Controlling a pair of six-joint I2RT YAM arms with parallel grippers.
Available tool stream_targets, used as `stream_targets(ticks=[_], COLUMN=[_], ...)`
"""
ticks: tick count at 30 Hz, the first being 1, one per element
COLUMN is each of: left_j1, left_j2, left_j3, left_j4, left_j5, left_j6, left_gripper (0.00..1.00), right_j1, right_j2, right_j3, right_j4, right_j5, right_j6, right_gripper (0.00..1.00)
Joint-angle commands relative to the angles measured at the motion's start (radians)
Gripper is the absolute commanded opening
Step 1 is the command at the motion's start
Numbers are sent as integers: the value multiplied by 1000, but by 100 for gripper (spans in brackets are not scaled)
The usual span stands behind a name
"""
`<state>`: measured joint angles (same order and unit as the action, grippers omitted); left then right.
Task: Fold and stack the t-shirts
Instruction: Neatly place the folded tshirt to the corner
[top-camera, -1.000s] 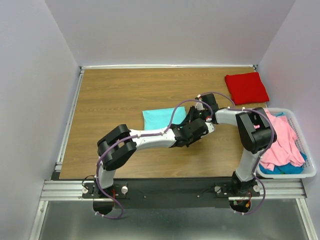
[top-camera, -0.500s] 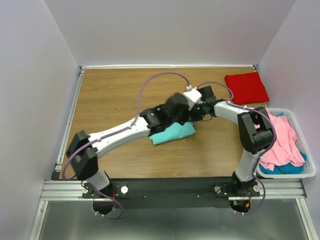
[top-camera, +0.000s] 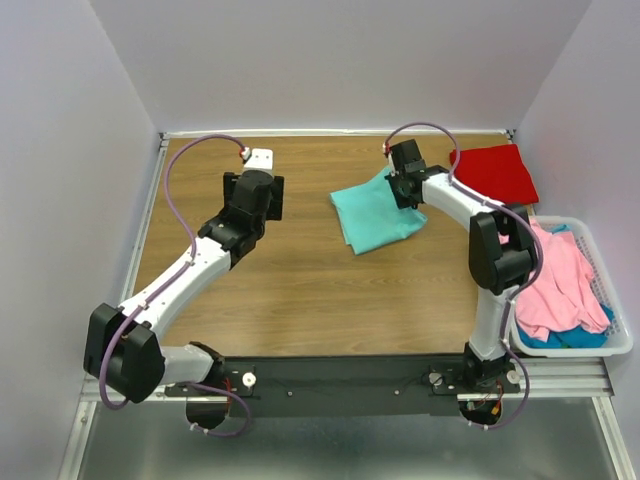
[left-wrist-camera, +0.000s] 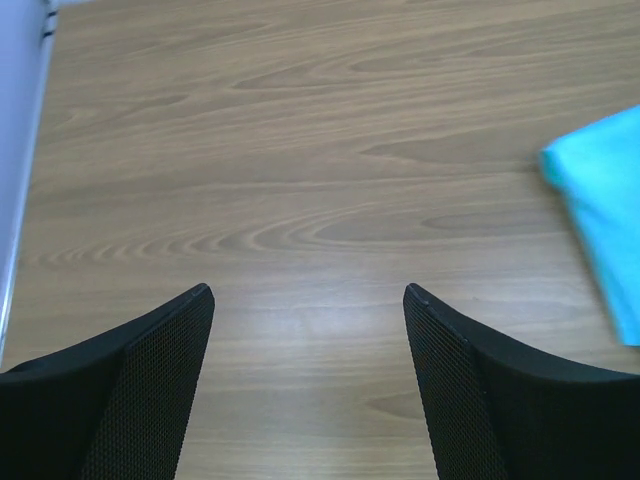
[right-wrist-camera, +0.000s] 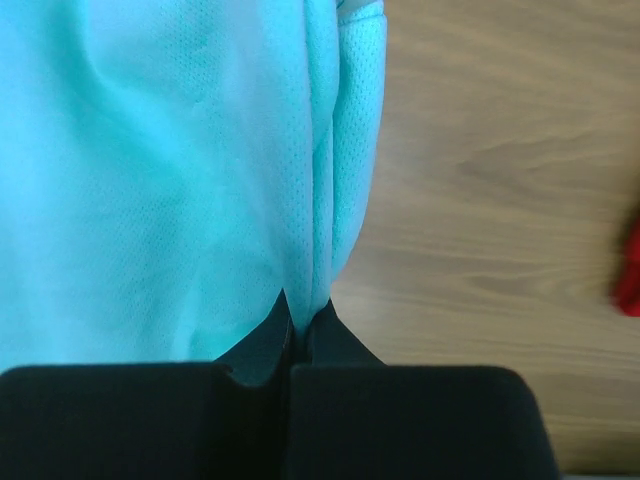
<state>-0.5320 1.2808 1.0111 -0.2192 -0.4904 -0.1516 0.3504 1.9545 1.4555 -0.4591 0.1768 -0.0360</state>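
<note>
A folded aqua-teal t-shirt (top-camera: 372, 216) lies on the table right of centre. My right gripper (top-camera: 403, 189) is shut on its far right edge. In the right wrist view, my right gripper (right-wrist-camera: 305, 308) pinches the layered hem of the aqua-teal t-shirt (right-wrist-camera: 180, 150). A folded bright red t-shirt (top-camera: 492, 175) lies at the back right, and a sliver of that red t-shirt (right-wrist-camera: 630, 270) shows at the right wrist view's edge. Pink (top-camera: 560, 275) and blue-teal (top-camera: 565, 340) t-shirts fill the basket. My left gripper (top-camera: 262, 200) hovers open at the back left. The left wrist view shows my left gripper (left-wrist-camera: 308, 292) over bare wood, the aqua-teal t-shirt (left-wrist-camera: 605, 200) off to its right.
The white plastic basket (top-camera: 622, 330) stands at the table's right edge. Walls close the back and both sides, and a metal rail (top-camera: 140, 240) runs along the left edge. The right arm's forearm (top-camera: 455, 205) reaches between the aqua and red shirts.
My left gripper opened, let go of the aqua-teal t-shirt and swung away to the back left. The right gripper closed on the shirt and drew it toward the back right.
</note>
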Motion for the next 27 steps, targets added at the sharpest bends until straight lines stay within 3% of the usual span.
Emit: stream_targets(ticks=[1, 3, 16, 27], left_j1=[73, 95, 152, 150], left_j2=[-41, -34, -12, -24], left_j3=[-9, -5, -2, -8], left_j4=[60, 54, 53, 64], left_j5=[-94, -112, -123, -129], left_j6=[-84, -94, -128, -124], left_gripper=[84, 84, 84, 84], right_j1=[-16, -27, -131, -212], right_j2=[76, 118, 251, 258], right_j3=[91, 144, 319, 439], right_j4=[-38, -38, 83, 154], right_j5=[354, 461, 742, 780], right_j6=[-207, -255, -389, -450], right_gripper=[1, 1, 1, 1])
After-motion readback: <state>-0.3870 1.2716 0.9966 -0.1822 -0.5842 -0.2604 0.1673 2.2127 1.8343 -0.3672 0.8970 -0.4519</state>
